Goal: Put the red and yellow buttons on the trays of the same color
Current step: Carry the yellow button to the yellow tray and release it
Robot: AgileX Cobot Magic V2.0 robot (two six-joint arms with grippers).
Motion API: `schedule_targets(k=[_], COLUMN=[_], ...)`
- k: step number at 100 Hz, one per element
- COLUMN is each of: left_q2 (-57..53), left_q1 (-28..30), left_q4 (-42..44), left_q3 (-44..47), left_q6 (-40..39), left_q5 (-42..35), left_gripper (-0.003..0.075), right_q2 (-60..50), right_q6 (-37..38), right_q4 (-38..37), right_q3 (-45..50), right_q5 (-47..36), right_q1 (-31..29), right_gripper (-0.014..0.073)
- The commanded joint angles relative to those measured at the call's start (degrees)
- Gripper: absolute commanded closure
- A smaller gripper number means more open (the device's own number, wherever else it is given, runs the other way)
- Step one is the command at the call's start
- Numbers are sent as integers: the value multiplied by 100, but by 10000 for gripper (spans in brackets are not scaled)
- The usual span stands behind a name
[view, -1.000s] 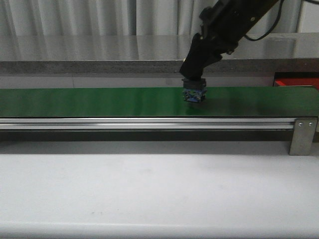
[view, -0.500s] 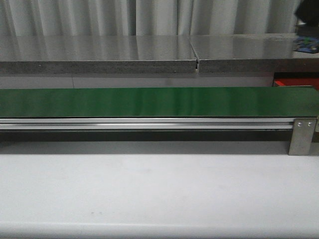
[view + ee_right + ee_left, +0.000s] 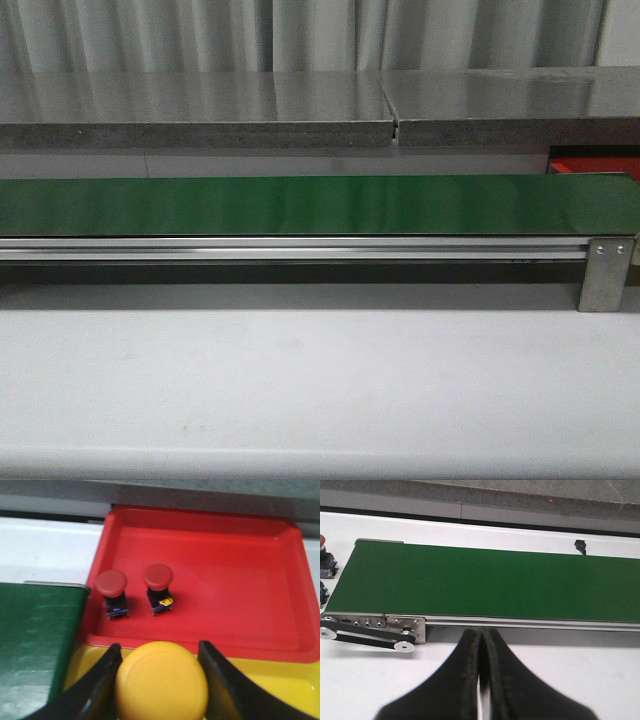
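Right wrist view: right gripper (image 3: 161,680) clamped on yellow button (image 3: 161,687), over the yellow tray (image 3: 280,695). Just beyond, red tray (image 3: 235,580) holds two red buttons (image 3: 111,585). Lower gently, release inside yellow rim. Left gripper (image 3: 481,655) closed, empty, beside green belt (image 3: 485,585).

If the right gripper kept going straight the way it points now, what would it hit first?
Probably the yellow tray just beneath it. The right gripper is shut on a yellow button over that tray, short of the red tray. Depth is unclear.
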Motion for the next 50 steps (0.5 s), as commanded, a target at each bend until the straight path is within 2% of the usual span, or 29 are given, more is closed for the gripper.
schedule_targets(k=[1, 11, 23, 50], left_q2=[-17, -17, -17, -17], left_q1=[-30, -30, -30, -30], left_q4=[-129, -129, -129, -129], left_q3=[-152, -152, -152, -152], left_q6=[-7, -7, -7, -7], left_q5=[-368, -368, -368, -368], left_gripper=[741, 741, 741, 741], right_q2=[-10, 300, 678, 1351], right_q6=[-32, -32, -125, -1125], right_q4=[421, 518, 786, 1669], right_q3=[63, 199, 199, 189], right_q5=[-731, -1092, -1153, -973], right_q1=[-46, -46, -28, 60], right_gripper=[565, 565, 565, 565])
